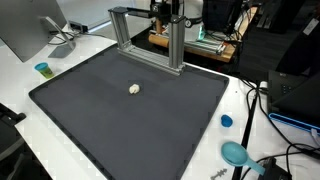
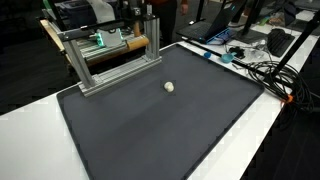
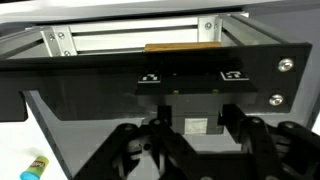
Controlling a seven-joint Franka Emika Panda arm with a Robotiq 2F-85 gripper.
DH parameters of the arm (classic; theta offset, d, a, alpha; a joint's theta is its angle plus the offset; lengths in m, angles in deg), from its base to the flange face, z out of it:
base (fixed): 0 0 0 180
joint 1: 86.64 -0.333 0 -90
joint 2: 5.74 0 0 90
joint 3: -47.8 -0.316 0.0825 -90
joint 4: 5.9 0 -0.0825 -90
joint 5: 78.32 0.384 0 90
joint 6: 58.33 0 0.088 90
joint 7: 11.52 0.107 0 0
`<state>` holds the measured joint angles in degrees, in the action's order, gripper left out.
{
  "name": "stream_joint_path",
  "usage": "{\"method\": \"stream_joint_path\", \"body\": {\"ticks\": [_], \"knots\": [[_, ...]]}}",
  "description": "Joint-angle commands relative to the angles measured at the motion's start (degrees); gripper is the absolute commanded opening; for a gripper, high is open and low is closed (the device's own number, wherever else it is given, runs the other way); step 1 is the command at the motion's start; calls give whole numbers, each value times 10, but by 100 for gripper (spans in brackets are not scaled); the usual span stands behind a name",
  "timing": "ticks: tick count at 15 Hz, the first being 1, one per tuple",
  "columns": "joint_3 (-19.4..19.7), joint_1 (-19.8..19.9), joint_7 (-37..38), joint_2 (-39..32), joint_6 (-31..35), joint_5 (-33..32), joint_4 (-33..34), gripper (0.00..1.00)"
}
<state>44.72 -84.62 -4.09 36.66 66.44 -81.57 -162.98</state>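
Note:
My gripper (image 3: pixel 200 126) is high at the back of the table, just behind an aluminium frame (image 1: pixel 150 35). In the wrist view its two dark fingers stand apart with a dark block between them, and the frame's black plate and rails (image 3: pixel 160 60) fill the picture ahead. In both exterior views only the arm (image 1: pixel 166 12) (image 2: pixel 103 10) shows above the frame (image 2: pixel 110 55); the fingers are hidden there. A small whitish lump (image 1: pixel 135 89) (image 2: pixel 169 87) lies alone in the middle of the dark mat (image 1: pixel 130 125), well away from the gripper.
A small yellow-green tub with a blue lid (image 1: pixel 43 69) stands by a monitor (image 1: pixel 25 30). A blue cap (image 1: pixel 226 121) and a teal scoop (image 1: pixel 236 153) lie on the white table edge. Cables (image 2: pixel 262 72) and laptops crowd one side. A small yellow-and-blue item (image 3: pixel 35 166) lies on the white table.

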Motion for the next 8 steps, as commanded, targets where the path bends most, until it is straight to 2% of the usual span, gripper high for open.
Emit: {"method": "stream_joint_path", "body": {"ticks": [1, 5, 6, 7, 8], "knots": [[-11, 4, 26, 0, 15, 2, -4, 32], [-11, -1, 10, -11, -15, -8, -2, 32], [-13, 0, 9, -13, -25, -10, 1, 43], [-11, -1, 5, -14, -29, -9, 4, 82], [-11, -2, 1, -16, -36, -11, 6, 34]]}}
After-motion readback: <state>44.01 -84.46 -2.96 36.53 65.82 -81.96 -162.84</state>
